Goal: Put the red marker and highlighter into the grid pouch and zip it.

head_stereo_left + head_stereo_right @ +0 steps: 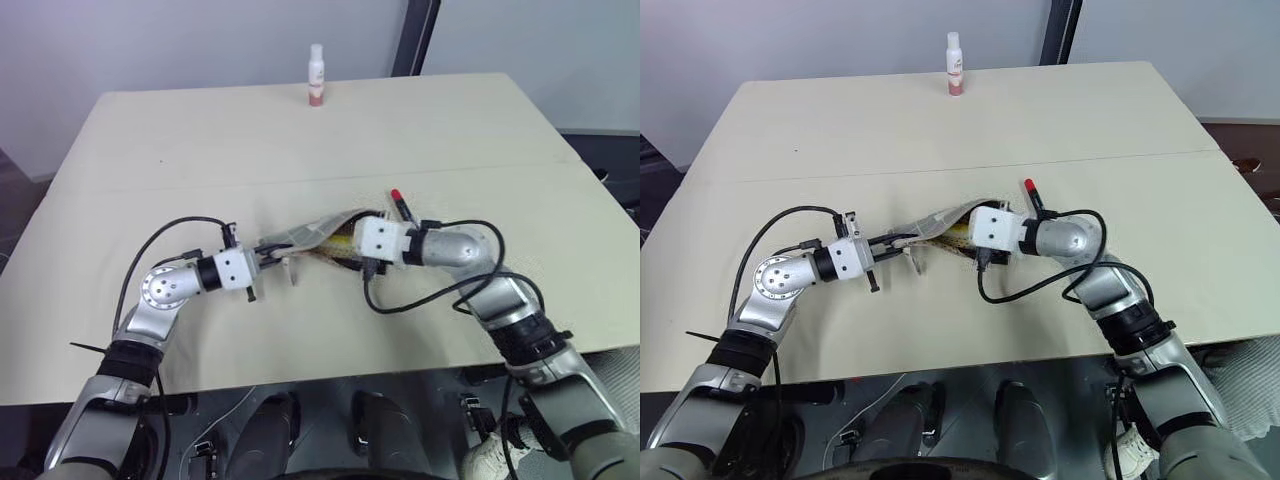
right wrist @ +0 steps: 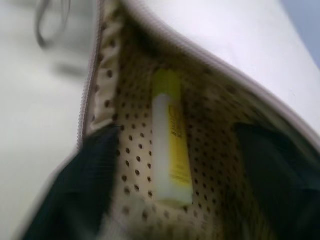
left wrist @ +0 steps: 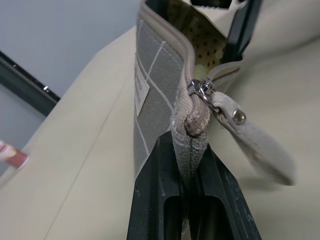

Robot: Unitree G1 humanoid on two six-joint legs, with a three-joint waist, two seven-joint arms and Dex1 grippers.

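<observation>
Highlighter inside grid pouch, unzipped

One grid pouch, one highlighter (inside), one red marker, one bottle

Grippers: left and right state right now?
Left gripper: shut on the grid pouch at its zipper end.
Right gripper: open inside the pouch mouth, holding nothing; highlighter lies between its fingers.
</observation>
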